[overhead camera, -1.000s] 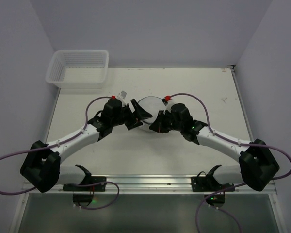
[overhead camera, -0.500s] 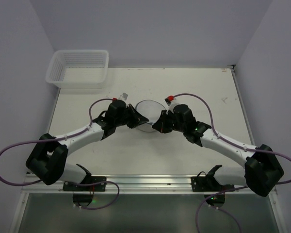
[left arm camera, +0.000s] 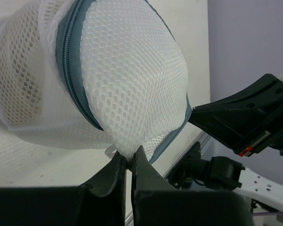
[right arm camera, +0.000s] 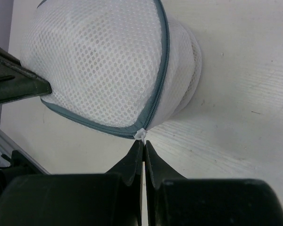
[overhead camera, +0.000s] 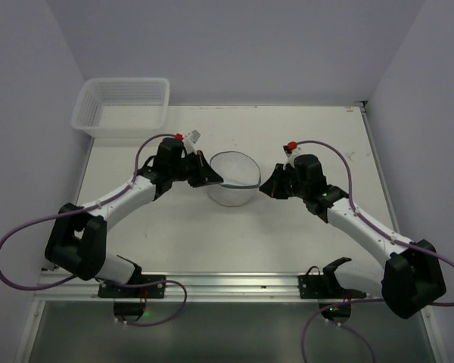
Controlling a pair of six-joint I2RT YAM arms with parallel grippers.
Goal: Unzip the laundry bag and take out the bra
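Observation:
The laundry bag [overhead camera: 234,181], a round white mesh case with a grey-blue zip rim [overhead camera: 235,186], lies mid-table between both arms. My left gripper [overhead camera: 214,178] is at its left side. In the left wrist view it [left arm camera: 128,159] is shut on a pinch of the bag's mesh [left arm camera: 132,70], beside the zip rim [left arm camera: 68,61]. My right gripper [overhead camera: 265,187] is at the bag's right side. In the right wrist view it [right arm camera: 144,143] is shut on the small white zip pull [right arm camera: 141,134] at the end of the rim [right arm camera: 160,70]. The bra is hidden.
A white latticed plastic basket [overhead camera: 121,106] stands at the far left corner against the wall. The table's near edge has a metal rail [overhead camera: 378,166]. The arm bases and cables sit along the near edge [overhead camera: 227,283].
My left gripper has shut on the bag's mesh. My right gripper has drawn away to the right with the zip pull, and the bag now shows its zip rim spread wide between the grippers.

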